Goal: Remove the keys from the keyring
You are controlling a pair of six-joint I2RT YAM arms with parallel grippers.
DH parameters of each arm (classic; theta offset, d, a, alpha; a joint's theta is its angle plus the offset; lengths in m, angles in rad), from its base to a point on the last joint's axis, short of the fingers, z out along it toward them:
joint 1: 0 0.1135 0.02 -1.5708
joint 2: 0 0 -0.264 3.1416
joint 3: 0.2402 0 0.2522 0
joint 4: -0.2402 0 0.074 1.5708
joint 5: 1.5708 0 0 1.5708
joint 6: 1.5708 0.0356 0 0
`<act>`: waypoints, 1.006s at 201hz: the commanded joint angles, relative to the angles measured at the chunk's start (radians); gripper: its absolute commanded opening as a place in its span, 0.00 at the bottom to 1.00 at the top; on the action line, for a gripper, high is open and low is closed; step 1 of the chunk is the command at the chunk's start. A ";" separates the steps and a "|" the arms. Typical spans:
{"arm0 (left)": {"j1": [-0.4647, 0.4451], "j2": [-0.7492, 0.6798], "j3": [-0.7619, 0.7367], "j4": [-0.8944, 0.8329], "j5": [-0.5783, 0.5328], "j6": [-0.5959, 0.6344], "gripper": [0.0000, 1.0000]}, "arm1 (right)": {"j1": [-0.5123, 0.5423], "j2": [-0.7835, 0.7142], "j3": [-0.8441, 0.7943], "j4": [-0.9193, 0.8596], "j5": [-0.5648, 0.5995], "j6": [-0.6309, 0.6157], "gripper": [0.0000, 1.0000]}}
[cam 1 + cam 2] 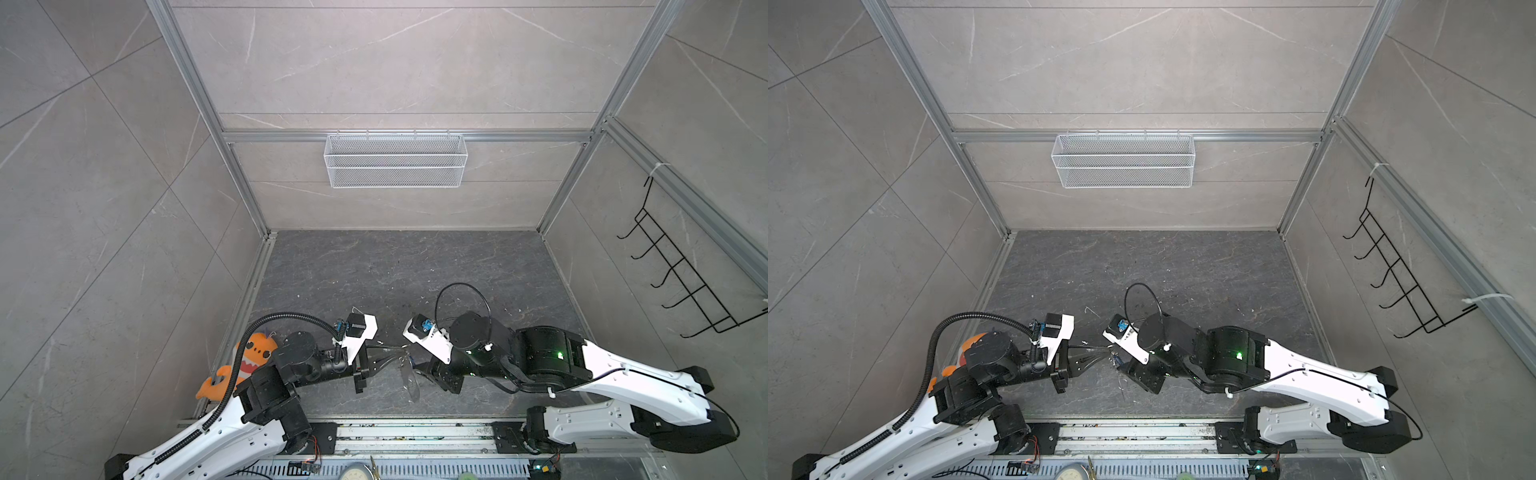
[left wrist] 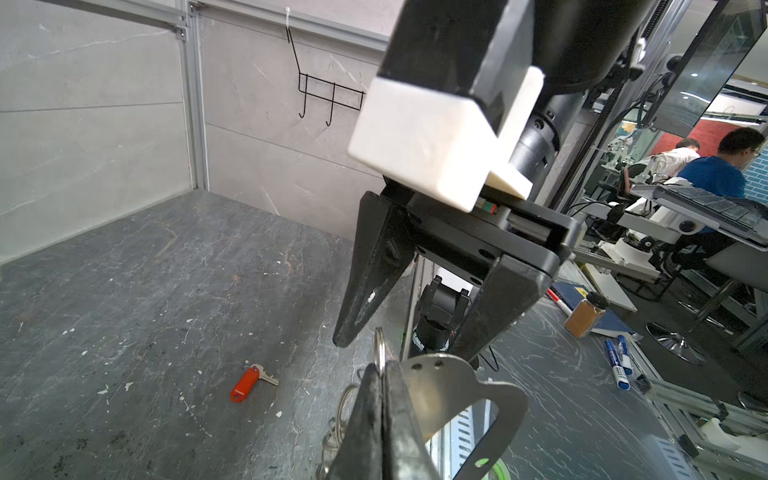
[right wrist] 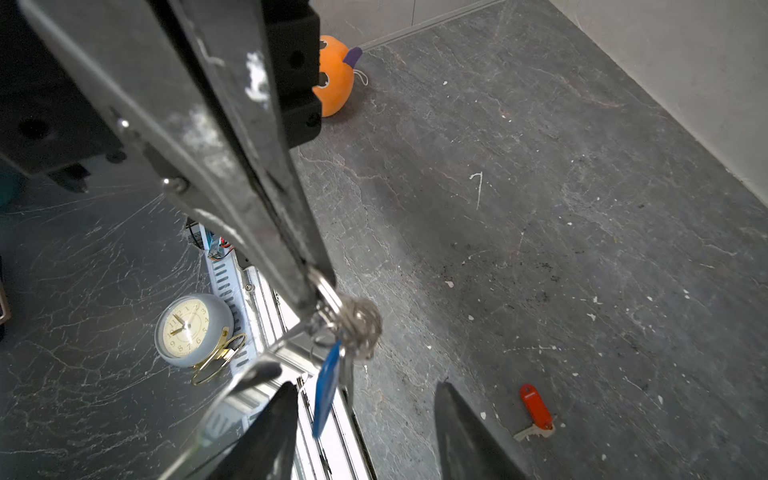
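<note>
I'm pinching keyring (image 2: 449, 386) tight w/ L gripper (image 2: 380, 374) | R gripper (image 3: 366, 388) gaping, empty | blue key (image 3: 326, 388) hanging lengthwise btw R jaws, hugging one side

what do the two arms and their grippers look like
Both arms have white shell links and black joints. The left arm carries a ribbed black conduit; the right arm has a thin black cable loop and green lights. The left gripper and right gripper have black tapered fingers and white camera housings.
</note>
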 commanded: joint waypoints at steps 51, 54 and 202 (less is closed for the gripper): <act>-0.002 -0.086 -0.059 0.191 0.087 0.056 0.00 | 0.009 -0.290 -0.285 0.499 -0.040 -0.053 0.52; -0.002 -0.087 -0.060 0.194 0.091 0.057 0.00 | 0.009 -0.298 -0.299 0.521 -0.041 -0.053 0.53; -0.002 -0.051 -0.050 0.230 0.187 0.056 0.00 | 0.009 -0.218 -0.283 0.621 -0.217 -0.071 0.27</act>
